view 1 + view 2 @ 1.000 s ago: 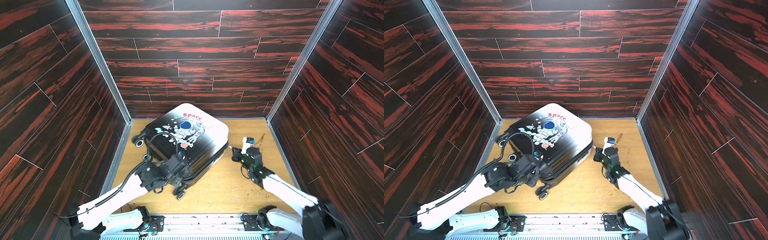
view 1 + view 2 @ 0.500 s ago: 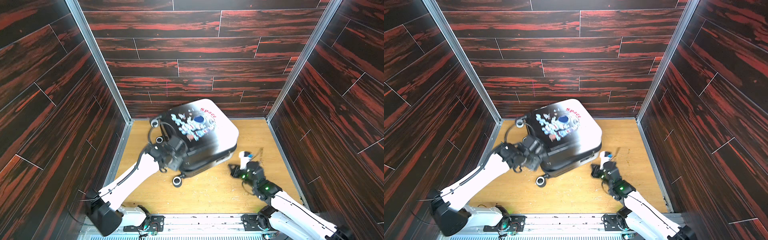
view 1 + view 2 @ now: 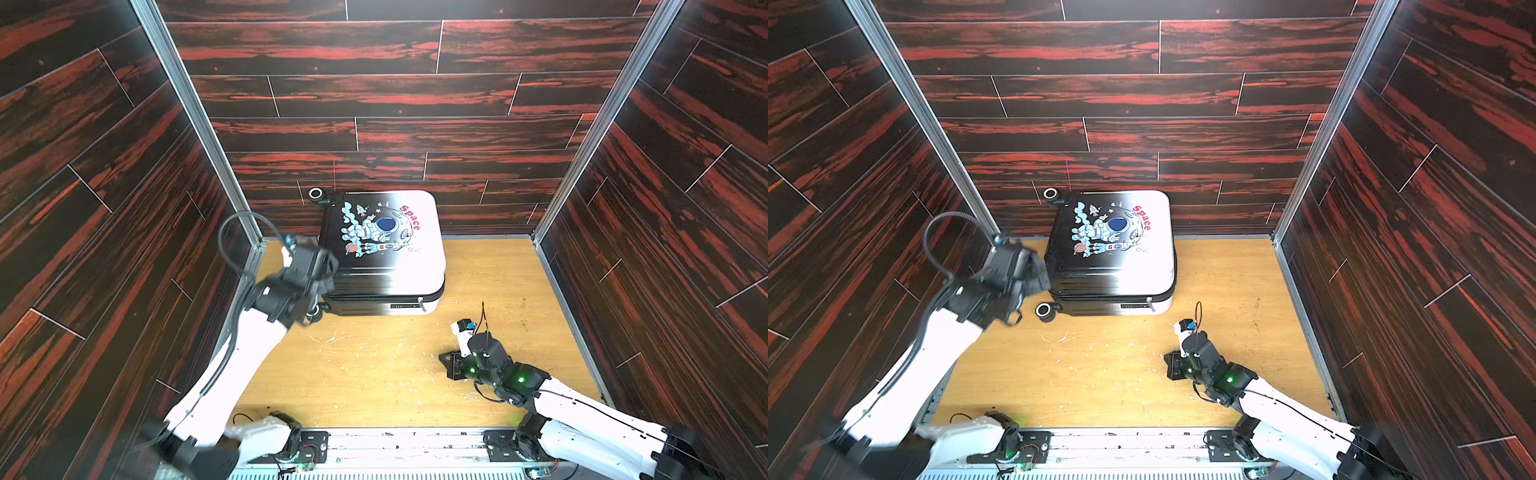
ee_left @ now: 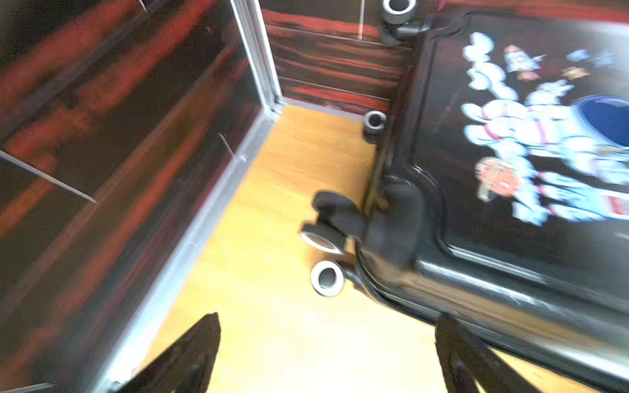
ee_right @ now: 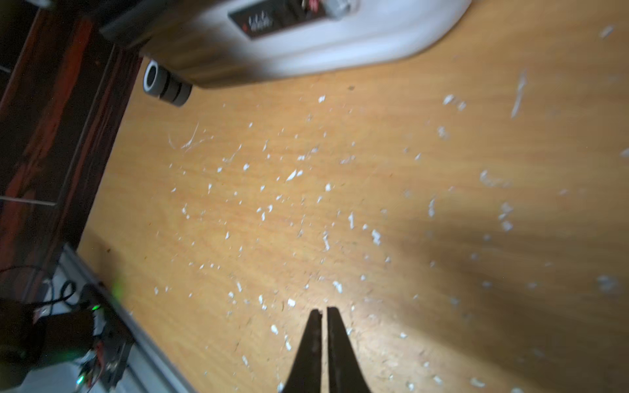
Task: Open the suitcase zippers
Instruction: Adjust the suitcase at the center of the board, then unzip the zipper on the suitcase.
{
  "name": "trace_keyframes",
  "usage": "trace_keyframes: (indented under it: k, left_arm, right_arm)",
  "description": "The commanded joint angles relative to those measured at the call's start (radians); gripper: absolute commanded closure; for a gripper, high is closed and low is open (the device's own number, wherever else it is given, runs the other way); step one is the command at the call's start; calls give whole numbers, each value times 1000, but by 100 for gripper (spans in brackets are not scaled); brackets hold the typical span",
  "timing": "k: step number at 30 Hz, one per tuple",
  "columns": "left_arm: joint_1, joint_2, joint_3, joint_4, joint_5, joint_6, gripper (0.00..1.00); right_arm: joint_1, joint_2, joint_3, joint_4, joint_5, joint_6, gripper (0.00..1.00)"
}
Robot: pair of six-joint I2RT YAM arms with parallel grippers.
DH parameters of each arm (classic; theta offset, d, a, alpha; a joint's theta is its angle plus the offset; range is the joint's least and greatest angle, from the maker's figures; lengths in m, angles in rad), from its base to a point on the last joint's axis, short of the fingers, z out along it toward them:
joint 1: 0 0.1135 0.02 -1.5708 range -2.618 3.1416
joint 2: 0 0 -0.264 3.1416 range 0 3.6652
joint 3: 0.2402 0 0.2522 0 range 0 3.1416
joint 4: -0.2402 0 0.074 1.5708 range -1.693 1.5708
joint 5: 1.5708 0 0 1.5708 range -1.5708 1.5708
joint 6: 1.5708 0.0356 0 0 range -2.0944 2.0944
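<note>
The suitcase (image 3: pixel 386 257) lies flat at 12 o'clock on the wooden floor (image 3: pixel 374 374). The left gripper (image 4: pixel 328 318), at its 9 o'clock side, has fingers wide apart. The right gripper (image 5: pixel 321 309), at 5 o'clock, has fingers almost together, empty.

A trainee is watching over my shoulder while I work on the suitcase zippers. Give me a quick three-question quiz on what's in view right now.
1. Fill in: the zipper pull on the suitcase sits near its ___ end (black or white).
2. True or false: the left gripper has its jaws open and holds nothing.
3. The right gripper is: A) wide open; B) shut, over the bare table; C) shut on the zipper pull.

Key: 1 white; 2 true; 3 B.
</note>
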Motion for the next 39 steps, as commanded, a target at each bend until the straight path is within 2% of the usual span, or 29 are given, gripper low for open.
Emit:
trace_keyframes:
  k: [1,3,6,10,13,19,25,29,34,39]
  left_arm:
    - [-23,-42,-168,59,204,-271,0]
    - [-28,-68,-276,173,274,-433,0]
    - [-37,-63,-374,269,293,-652,2]
    - [-37,-2,-427,428,290,-778,11]
    - [-34,103,-391,444,286,-832,18]
    - [-13,285,-384,557,337,-918,29]
    - [22,360,-397,672,311,-923,29]
    - [38,343,-427,791,385,-909,31]
    - [38,252,-457,798,372,-885,33]
    - [39,236,-474,810,409,-893,36]
  right_arm:
    - [-60,37,66,15,26,-53,82]
    - [-90,79,104,25,13,-55,80]
    - [-96,119,144,40,27,-50,79]
    - [-98,140,163,49,42,-43,79]
    - [-103,140,166,47,60,-36,79]
    - [-119,126,183,5,91,-40,80]
    - [-129,120,173,17,64,-51,82]
    - [-130,136,171,14,46,-51,83]
    - [-131,136,155,23,59,-50,83]
    - [-131,161,147,39,50,-37,84]
